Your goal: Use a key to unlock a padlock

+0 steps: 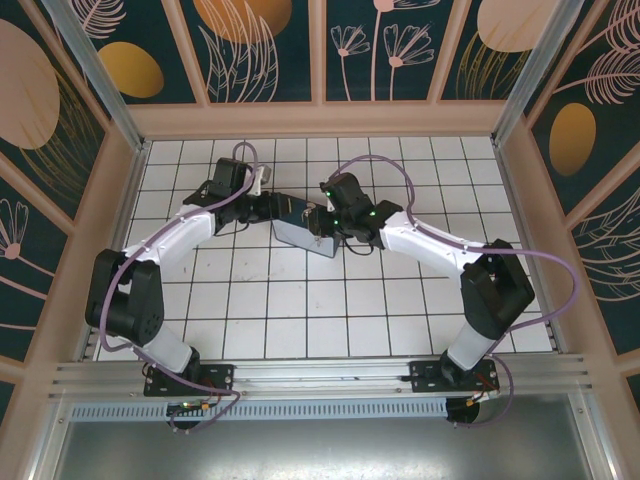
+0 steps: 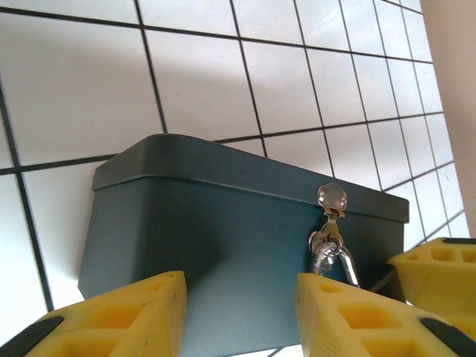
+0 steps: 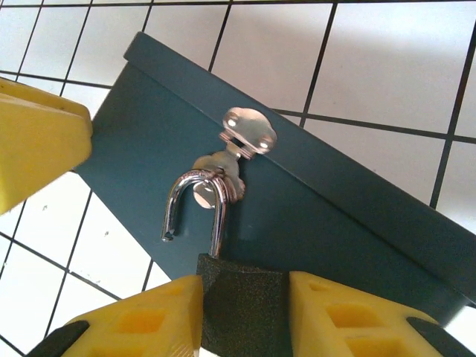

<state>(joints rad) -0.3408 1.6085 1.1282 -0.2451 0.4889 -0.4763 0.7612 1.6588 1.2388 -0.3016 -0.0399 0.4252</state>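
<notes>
The padlock (image 3: 242, 312) has a dark grainy body, and my right gripper (image 3: 245, 281) is shut on that body. Its silvery shackle (image 3: 217, 212) stands open: one leg sits in the body, the free end hangs loose, and the bend hooks through the metal hasp (image 3: 249, 130) of a dark teal box (image 3: 320, 201). My left gripper (image 2: 239, 282) is open just in front of the same box face (image 2: 223, 223), left of the hasp and shackle (image 2: 327, 245). From above, both grippers (image 1: 268, 208) (image 1: 322, 222) meet at the box (image 1: 298, 234). The key is out of view.
The box hangs tilted above a white tiled floor (image 1: 300, 320) inside a walled enclosure (image 1: 320, 118). One yellow finger of the other arm shows at the edge of each wrist view (image 2: 439, 271) (image 3: 37, 141), so the two grippers are close together.
</notes>
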